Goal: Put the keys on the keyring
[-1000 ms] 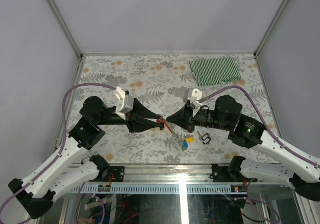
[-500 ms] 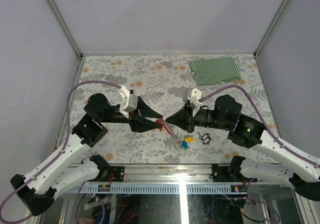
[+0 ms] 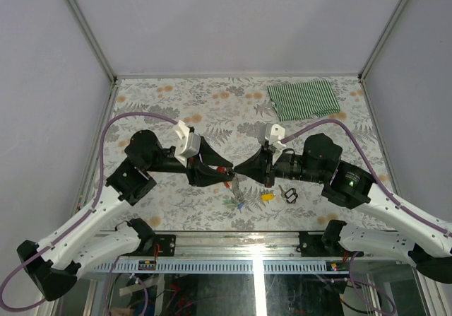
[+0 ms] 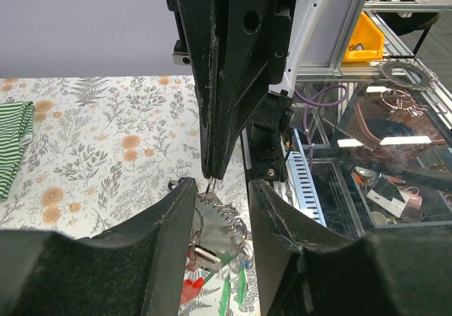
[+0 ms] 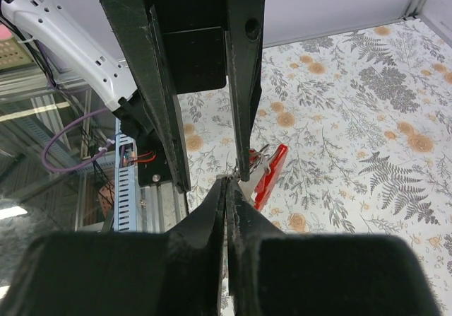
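On your left, the left gripper (image 3: 228,177) reaches in high over the floral-printed table (image 3: 176,97). Its fingers (image 4: 169,224) stand partly apart around the keyring (image 5: 269,169), a red curved plastic clip joined to a short silver metal chain and coil. The coil sits between the pads and is not yet pinched across its width.

Just to the right, the right gripper (image 5: 227,186) meets it tip to tip with its fingers pressed together. You cannot tell whether they nip a strand of wire.

The tiny metal keys come next. The green-headed key (image 3: 232,201) and the blue-headed key (image 3: 241,206) are just below that meeting point, and the yellow-headed key (image 3: 267,196) lies apart, further right.

Expect the keyring to be light and slick, stiff at the clip and floppy along the chain, so steady it by the clip's body. The keys will likely skid. Take each by its plastic head and leave the hole free.
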Motion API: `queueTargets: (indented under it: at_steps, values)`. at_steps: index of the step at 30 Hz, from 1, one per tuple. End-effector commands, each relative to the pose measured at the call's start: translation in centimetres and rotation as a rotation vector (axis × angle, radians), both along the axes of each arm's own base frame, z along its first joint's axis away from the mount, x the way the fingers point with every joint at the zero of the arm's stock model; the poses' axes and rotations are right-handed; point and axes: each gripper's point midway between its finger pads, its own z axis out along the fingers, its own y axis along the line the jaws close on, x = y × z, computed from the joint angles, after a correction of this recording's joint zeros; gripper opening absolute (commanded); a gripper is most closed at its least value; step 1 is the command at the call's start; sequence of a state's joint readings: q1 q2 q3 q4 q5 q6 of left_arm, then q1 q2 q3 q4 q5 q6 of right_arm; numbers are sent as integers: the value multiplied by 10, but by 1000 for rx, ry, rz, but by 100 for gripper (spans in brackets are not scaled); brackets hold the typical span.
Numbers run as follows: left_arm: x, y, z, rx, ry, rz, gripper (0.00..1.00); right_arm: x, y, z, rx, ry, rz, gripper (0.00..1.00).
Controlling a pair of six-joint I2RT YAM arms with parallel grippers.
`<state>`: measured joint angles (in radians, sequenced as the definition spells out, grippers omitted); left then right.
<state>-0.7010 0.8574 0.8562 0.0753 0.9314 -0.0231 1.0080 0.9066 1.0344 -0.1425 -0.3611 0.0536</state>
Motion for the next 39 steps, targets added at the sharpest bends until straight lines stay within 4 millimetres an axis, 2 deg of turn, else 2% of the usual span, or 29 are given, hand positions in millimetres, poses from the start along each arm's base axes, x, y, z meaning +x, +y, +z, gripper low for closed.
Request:
queueTargets:
  at_steps: [1, 6, 10, 13, 17, 18, 26, 29, 31, 36, 39]
  values:
    - [-2, -2, 22, -52, -81, -9, 37, -4, 3, 52, 141, -73, 23, 0]
    - [0, -3, 21, -50, -78, -4, 36, -4, 3, 52, 142, -72, 23, 0]
    - [1, -4, 21, -48, -77, -5, 32, -3, 3, 53, 143, -72, 21, 0]
    - [1, -5, 22, -49, -79, -5, 23, -3, 3, 52, 141, -71, 20, 0]
    - [2, -6, 23, -47, -79, -6, 3, -3, 3, 52, 143, -71, 19, 0]
    - [2, -7, 22, -46, -80, -5, 0, -3, 3, 52, 144, -71, 18, 0]
    - [3, -4, 26, -48, -85, 14, 0, -3, -2, 57, 167, -91, 1, 1]
    - [2, -2, 30, -65, -87, 29, 0, -3, -10, 61, 185, -126, -16, 16]
    - [0, 1, 35, -85, -96, 37, 0, -3, -16, 62, 194, -150, -33, 22]
    - [-3, 7, 48, -134, -112, 66, 0, -6, -24, 57, 208, -207, -33, 32]
    - [-7, 9, 52, -149, -119, 56, 0, -9, -22, 50, 224, -252, -4, 34]
